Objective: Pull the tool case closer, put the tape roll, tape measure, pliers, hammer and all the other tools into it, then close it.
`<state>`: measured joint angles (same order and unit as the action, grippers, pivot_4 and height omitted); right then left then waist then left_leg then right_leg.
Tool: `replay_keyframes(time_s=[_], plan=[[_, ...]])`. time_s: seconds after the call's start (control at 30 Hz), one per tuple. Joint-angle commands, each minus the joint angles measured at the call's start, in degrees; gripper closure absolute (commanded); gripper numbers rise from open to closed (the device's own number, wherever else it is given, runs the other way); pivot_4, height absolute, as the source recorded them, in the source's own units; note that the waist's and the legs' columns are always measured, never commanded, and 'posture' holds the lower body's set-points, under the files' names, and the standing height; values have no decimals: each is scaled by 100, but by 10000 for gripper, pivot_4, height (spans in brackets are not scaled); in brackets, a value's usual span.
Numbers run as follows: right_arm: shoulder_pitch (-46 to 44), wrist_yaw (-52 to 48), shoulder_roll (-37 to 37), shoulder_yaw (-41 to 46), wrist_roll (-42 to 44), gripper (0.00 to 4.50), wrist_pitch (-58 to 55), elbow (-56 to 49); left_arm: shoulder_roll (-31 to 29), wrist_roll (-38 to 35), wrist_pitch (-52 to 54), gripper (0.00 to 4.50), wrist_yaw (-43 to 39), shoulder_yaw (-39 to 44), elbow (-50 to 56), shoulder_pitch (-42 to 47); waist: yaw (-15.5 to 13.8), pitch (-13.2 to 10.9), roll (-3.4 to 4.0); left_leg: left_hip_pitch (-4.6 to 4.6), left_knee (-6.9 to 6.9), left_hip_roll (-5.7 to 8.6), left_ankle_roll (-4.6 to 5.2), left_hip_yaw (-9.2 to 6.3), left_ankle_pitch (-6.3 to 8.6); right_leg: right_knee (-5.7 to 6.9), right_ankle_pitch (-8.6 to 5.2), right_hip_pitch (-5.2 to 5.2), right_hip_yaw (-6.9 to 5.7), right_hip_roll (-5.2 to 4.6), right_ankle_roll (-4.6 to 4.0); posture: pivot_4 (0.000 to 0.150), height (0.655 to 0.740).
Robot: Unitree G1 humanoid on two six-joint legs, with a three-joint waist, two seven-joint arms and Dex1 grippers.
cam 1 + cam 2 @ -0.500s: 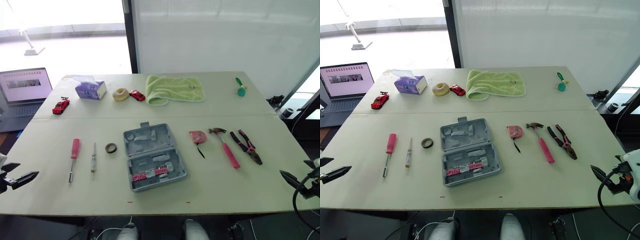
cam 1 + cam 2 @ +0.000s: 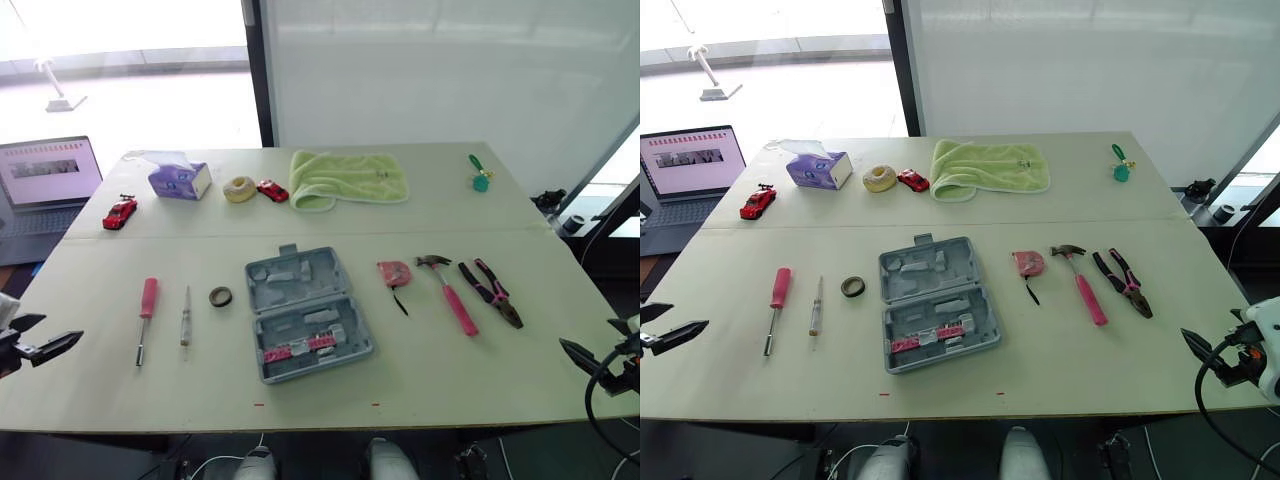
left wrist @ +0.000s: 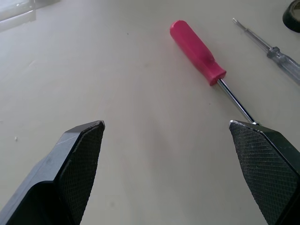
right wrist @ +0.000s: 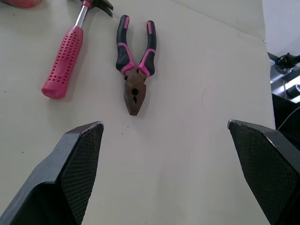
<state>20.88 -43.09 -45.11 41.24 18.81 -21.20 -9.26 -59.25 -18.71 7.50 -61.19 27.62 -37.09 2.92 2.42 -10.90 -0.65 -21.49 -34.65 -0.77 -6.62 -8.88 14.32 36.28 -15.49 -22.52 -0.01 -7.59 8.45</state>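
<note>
The grey tool case lies open in the middle of the table. Left of it are a dark tape roll, a thin clear screwdriver and a pink-handled screwdriver. To its right lie a pink tape measure, a pink-handled hammer and pink-and-black pliers. My left gripper hovers open at the table's left edge, short of the pink-handled screwdriver. My right gripper is open at the right edge, near the pliers and hammer.
Along the back of the table sit a red toy car, a purple tissue box, a cream tape roll, a second small red car, a green towel and a green object. A laptop stands off the left.
My left gripper has shifted slightly inward and up toward the table's left edge. The tools, the case and the right gripper have not moved.
</note>
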Motion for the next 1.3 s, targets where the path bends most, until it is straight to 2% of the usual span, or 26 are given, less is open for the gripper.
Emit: replay_keyframes(time_s=[0.03,0.17,0.3,0.33,0.4,0.53,0.57,0.63,0.77,0.9,1.1,1.3], plan=[[-218,206,-28,-157,148,0,-378,-640,202,-200,307,437,16,-127,795,89,-3,1,2,0,0,0,0,0,0,0,0,0,0,0,0,1500,7400],[-888,480,-61,-1073,239,0,-1052,-1434,783,-611,1050,437,132,-439,2163,195,-7,2,3,1,-9,0,0,0,0,2,4,4,2,0,-1,1500,7400],[-2238,730,77,-2516,106,0,-1535,-1670,1418,-763,1443,437,219,-1055,3026,400,25,2,2,-1,-13,-1,0,0,0,1,5,3,4,2,1,1500,7400],[-2658,736,160,-3015,-3,2557,-1613,-1626,1640,-803,1566,2843,290,-1233,3147,504,18,1,4,0,-15,-1,0,0,0,2,5,4,4,2,1,1500,7400],[-3286,664,238,-3873,-346,8713,-1595,-1431,1891,-852,1712,9219,224,-1518,3367,534,16,2,6,0,-19,-1,0,0,0,3,6,4,4,3,1,1500,7400],[-4201,338,291,-5069,-956,28327,-1347,-712,1964,-557,1512,29502,111,-1971,3578,402,1,0,1,-9,-21,-1,11,-1,6,3,5,0,3,4,2,1500,7400],[-4471,219,339,-5356,-1114,34214,-1242,-452,1982,-469,1433,36149,100,-2091,3585,403,6,0,2,-11,-23,-1,17,0,9,0,5,-1,3,4,2,1500,7400],[-5016,37,542,-5830,-1407,44463,-1037,233,2051,-369,1418,45000,160,-2250,3530,463,9,-1,3,-15,-32,0,19,1,11,0,6,-3,3,4,2,1500,7400],[-5746,-171,776,-6471,-2104,44463,-419,1654,2154,-64,1150,45000,306,-2487,3267,619,-3,0,3,-12,-36,0,18,1,10,4,6,0,3,6,1,1500,7400],[-6403,-482,1147,-6950,-2596,44463,28,2819,2233,661,781,45000,615,-3025,2891,882,14,-1,4,-18,-36,0,18,1,10,1,7,-7,3,5,2,1500,7400],[-6866,-716,1572,-7308,-3148,44463,661,3945,2328,1218,413,45000,901,-3379,2590,1139,32,0,4,-18,-35,0,17,1,9,10,7,-14,3,7,2,1500,7400],[-7050,-824,1957,-7301,-3404,44463,975,4401,2528,1499,119,45000,1056,-3531,2172,1484,29,2,7,-6,-35,0,17,1,9,18,7,-8,4,7,2,1500,7400]])
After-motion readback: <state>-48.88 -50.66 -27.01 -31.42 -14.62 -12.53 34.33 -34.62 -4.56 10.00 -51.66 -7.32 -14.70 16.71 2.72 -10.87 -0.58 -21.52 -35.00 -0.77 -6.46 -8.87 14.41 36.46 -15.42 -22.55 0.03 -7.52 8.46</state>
